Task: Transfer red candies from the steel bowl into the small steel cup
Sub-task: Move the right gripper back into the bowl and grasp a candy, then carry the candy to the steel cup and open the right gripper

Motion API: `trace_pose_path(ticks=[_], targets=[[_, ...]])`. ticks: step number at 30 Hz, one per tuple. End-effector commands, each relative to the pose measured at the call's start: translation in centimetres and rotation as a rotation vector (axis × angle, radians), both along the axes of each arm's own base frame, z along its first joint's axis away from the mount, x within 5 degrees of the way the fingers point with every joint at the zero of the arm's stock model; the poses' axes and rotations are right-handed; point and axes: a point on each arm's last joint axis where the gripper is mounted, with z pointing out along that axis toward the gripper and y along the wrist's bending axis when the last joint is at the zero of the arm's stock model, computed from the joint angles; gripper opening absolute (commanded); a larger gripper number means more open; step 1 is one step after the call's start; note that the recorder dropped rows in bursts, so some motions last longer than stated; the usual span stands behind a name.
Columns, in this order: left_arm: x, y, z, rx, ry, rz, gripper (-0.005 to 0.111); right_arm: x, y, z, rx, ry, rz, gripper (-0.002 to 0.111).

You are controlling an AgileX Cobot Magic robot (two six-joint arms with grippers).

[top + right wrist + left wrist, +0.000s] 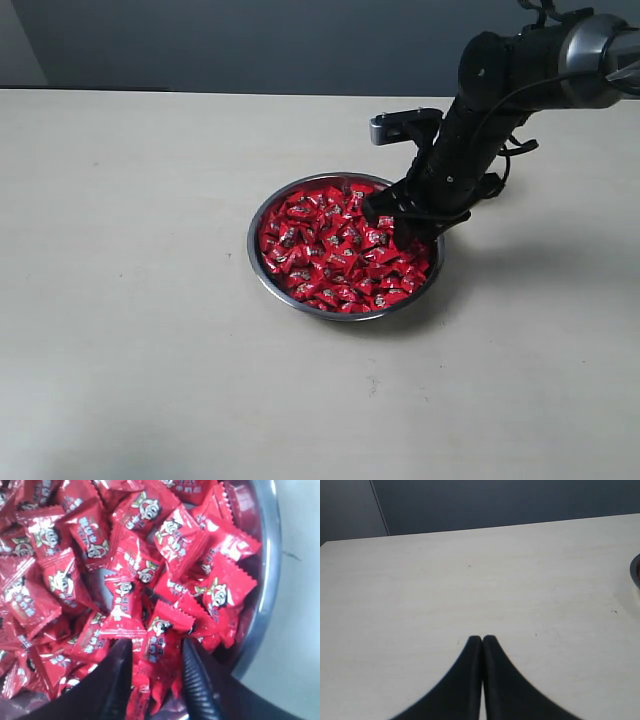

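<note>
The steel bowl (pixel 256 262) sits mid-table, heaped with red candies (pixel 335 245). My right gripper (pixel 402 218) is lowered into the bowl's right side, near the rim. In the right wrist view its jaws (pixel 156 647) are pressed into the pile close to the bowl's rim (pixel 267 555), open, with red candies (pixel 162 630) loose between the fingers. My left gripper (pixel 482 639) is shut with nothing in it, hovering over bare table; it does not show in the exterior view. The small steel cup is out of view.
A sliver of the bowl's rim (pixel 635 572) shows at the edge of the left wrist view. The pale table (pixel 130 300) spreads around the bowl, with a dark wall behind its far edge.
</note>
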Motion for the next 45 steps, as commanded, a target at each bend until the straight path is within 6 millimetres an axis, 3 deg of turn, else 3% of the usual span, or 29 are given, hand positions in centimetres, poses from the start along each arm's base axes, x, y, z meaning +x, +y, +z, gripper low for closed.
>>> trace_pose_path(ticks=[1, 16, 18, 22, 24, 34, 41, 45], targets=[[0.0, 0.0, 0.4, 0.002, -0.021, 0.000, 0.000, 0.1, -0.1, -0.1, -0.003, -0.019, 0.008, 0.034], [0.0, 0.0, 0.4, 0.002, -0.021, 0.000, 0.000, 0.1, 0.2, -2.1, -0.020, 0.028, 0.008, 0.034], [0.0, 0.0, 0.4, 0.002, -0.021, 0.000, 0.000, 0.1, 0.2, -2.0, -0.018, 0.024, 0.007, 0.027], [0.0, 0.0, 0.4, 0.002, -0.021, 0.000, 0.000, 0.2, 0.1, -2.1, -0.023, 0.021, 0.011, -0.001], [0.0, 0.0, 0.4, 0.002, -0.021, 0.000, 0.000, 0.2, 0.1, -2.1, -0.023, 0.021, 0.011, -0.001], [0.0, 0.0, 0.4, 0.002, -0.021, 0.000, 0.000, 0.4, 0.3, 1.2, 0.014, -0.045, 0.018, -0.001], [0.0, 0.0, 0.4, 0.002, -0.021, 0.000, 0.000, 0.3, 0.2, 1.9, 0.019, -0.056, 0.021, -0.001], [0.0, 0.0, 0.4, 0.002, -0.021, 0.000, 0.000, 1.1, -0.3, 3.8, 0.032, -0.159, 0.014, -0.001]])
